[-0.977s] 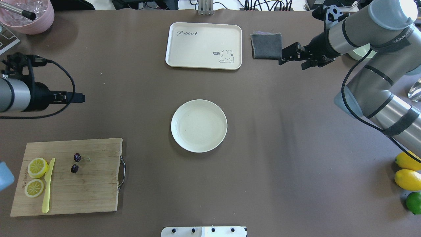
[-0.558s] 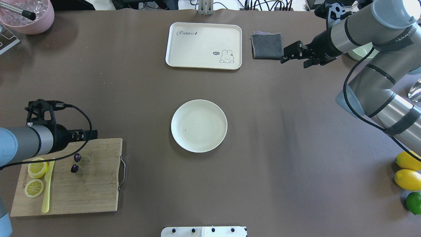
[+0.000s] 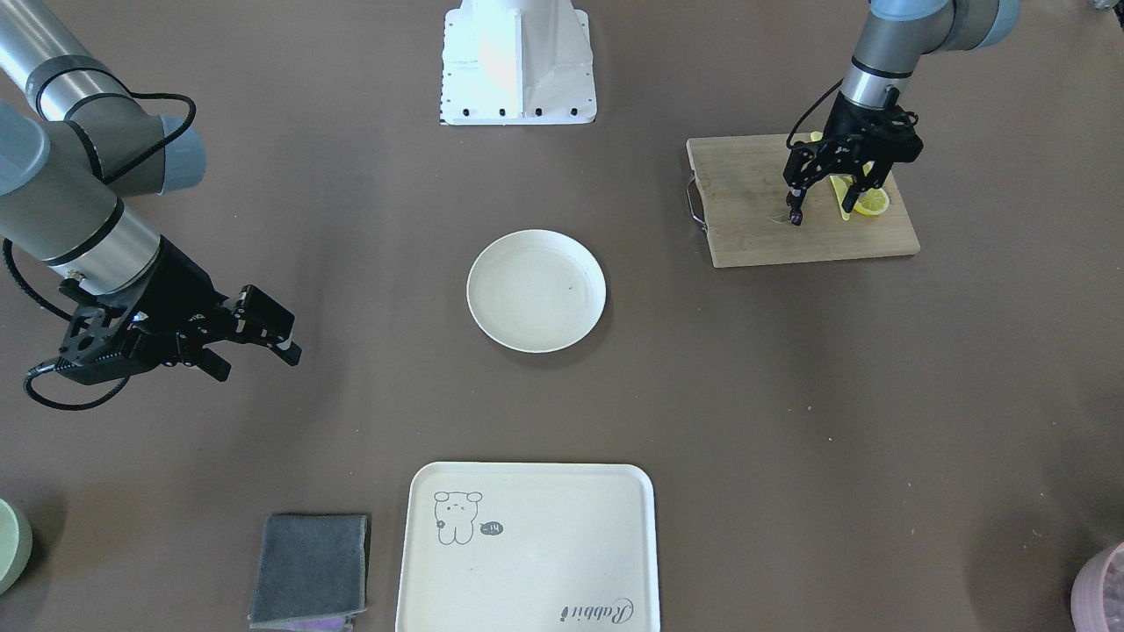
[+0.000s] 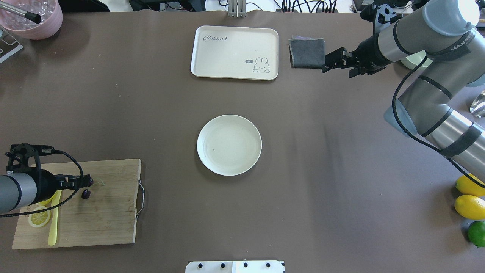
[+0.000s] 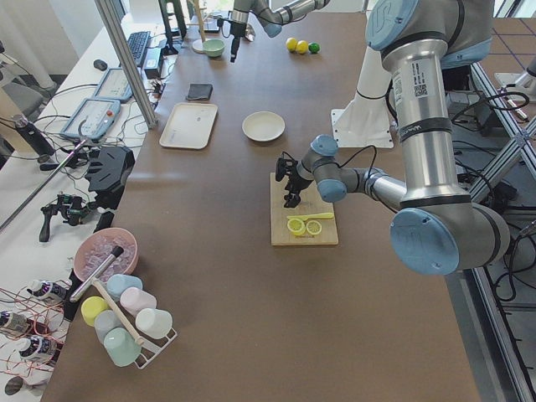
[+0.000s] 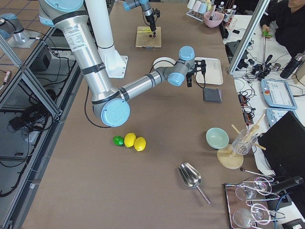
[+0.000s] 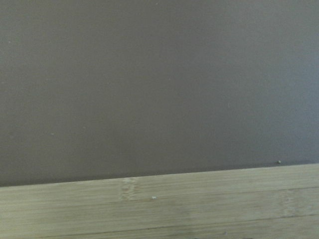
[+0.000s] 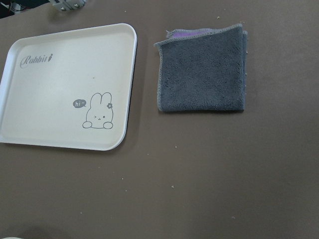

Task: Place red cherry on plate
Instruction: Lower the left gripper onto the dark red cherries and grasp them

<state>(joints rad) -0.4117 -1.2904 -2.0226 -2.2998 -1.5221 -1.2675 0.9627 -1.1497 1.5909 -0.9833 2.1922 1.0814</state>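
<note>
The red cherry (image 4: 86,194) is a dark maroon pair on a wooden cutting board (image 4: 106,216) at the near left. One fruit and its green stem show; the other is covered by my left gripper (image 4: 88,182). In the front-facing view that gripper (image 3: 824,213) points down onto the board with its jaws apart, and a maroon cherry (image 3: 796,219) sits at one fingertip. The plate (image 4: 229,145), round and cream-white, lies empty at the table's middle. My right gripper (image 4: 327,62) hangs open at the far right beside a grey cloth, holding nothing.
Two lemon slices (image 4: 39,217) and a yellow knife (image 4: 53,231) share the board's left end. A cream rabbit tray (image 4: 235,52) and a grey cloth (image 4: 307,52) lie at the far edge. Lemons and a lime (image 4: 470,206) sit at the right, a pink bowl (image 4: 34,17) far left.
My left arm has swung from the far left side to the cutting board and come down over the cherries, covering one. The right arm has barely shifted.
</note>
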